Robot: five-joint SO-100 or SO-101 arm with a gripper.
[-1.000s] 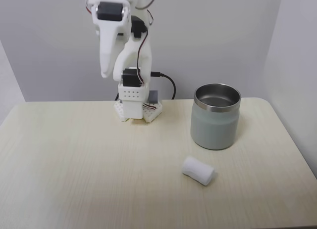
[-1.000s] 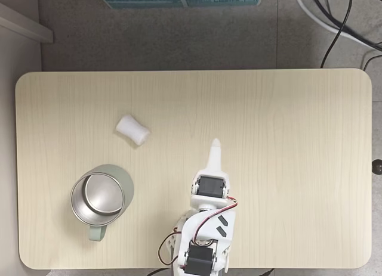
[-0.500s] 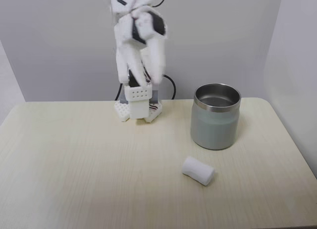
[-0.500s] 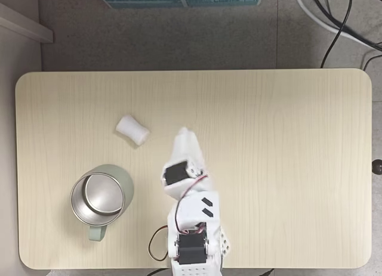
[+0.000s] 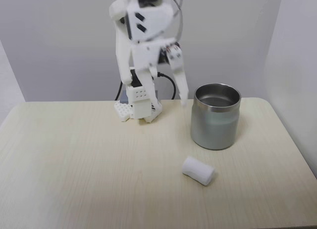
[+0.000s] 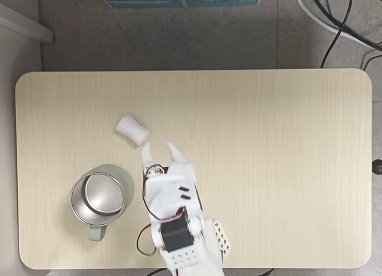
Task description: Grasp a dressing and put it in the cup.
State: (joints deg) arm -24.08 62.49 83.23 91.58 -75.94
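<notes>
Fixed views: we find our pincer (image 6: 158, 149) spread wide and empty, raised above the counter (image 6: 268, 139).

From above, we see the dressing (image 6: 132, 130) lying on its side on the pale wood, just beyond the pincer's tips and apart from them. The cup (image 6: 98, 197) stands upright nearby, its steel interior bare. In the front fixed view, we see the pincer (image 5: 168, 98) hanging beside the cup (image 5: 215, 117), with the dressing (image 5: 198, 170) resting in front of the cup, close to it but not touching.
</notes>
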